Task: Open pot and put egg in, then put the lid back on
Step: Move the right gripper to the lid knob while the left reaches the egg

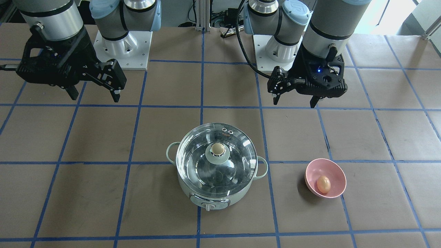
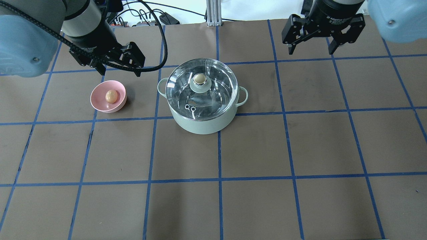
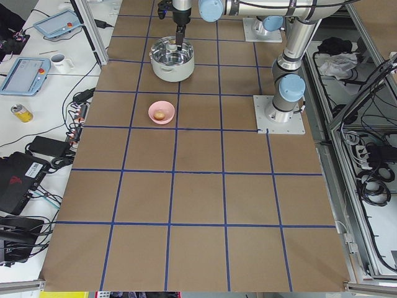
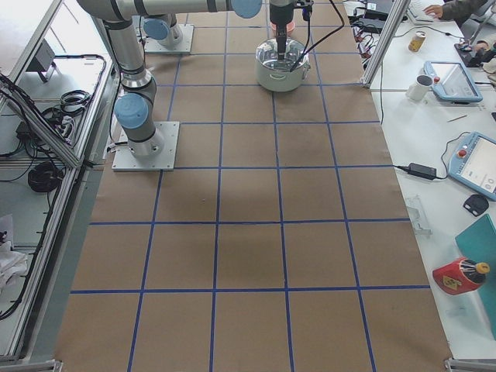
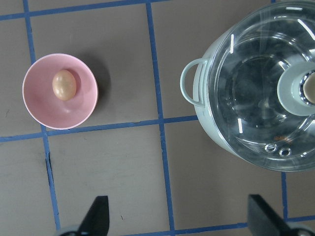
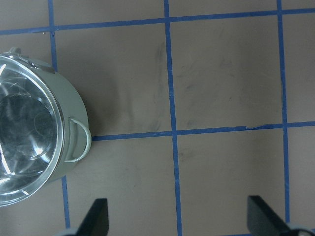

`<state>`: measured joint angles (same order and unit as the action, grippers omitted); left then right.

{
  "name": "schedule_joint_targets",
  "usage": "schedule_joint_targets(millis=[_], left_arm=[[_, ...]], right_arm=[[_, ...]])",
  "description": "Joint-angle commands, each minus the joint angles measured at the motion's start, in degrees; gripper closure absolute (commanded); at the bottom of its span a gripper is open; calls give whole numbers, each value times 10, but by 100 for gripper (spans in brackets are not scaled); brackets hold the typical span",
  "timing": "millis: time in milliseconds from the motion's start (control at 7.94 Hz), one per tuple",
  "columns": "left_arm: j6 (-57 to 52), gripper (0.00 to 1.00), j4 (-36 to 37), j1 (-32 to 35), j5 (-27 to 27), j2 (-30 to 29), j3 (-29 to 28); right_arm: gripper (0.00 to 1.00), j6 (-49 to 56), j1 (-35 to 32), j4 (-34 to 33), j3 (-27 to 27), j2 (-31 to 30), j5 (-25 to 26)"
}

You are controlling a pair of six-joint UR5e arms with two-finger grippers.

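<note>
Glass dome lid (image 2: 213,87) with beige-topped knob is sitting shut on the round mint-green electric pot (image 2: 203,126), mid-surface (image 2: 267,150). A small tan egg (image 2: 111,96) is lying in a pink bowl (image 2: 100,105) on the pot's left side, closest to the left tool (image 2: 120,72), which is hanging spread and empty. The right tool (image 2: 311,50), likewise spread and empty, is hovering farther off. Its collar lettering seems to read "Adaptive Gripper".

Brown, blue-gridded table (image 2: 253,150) bearing the pot (image 2: 203,126) and, near it, a pink bowl (image 2: 99,100)
</note>
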<state>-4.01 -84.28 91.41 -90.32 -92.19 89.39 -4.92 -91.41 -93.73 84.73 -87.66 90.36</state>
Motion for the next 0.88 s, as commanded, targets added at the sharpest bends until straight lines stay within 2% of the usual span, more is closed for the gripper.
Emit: schedule_joint_targets(millis=[0, 252, 378, 756], left_arm=[[0, 0, 3, 0, 2, -9, 1], [-12, 0, 10, -2, 0, -24, 0], [-58, 0, 17, -14, 0, -39, 0], [-160, 0, 61, -112, 16, -117, 1]], right_arm=[[0, 3, 1, -9, 27, -25, 0], [0, 3, 3, -13, 25, -22, 2], [0, 3, 4, -16, 26, -22, -2], [0, -8, 2, -26, 21, -15, -10]])
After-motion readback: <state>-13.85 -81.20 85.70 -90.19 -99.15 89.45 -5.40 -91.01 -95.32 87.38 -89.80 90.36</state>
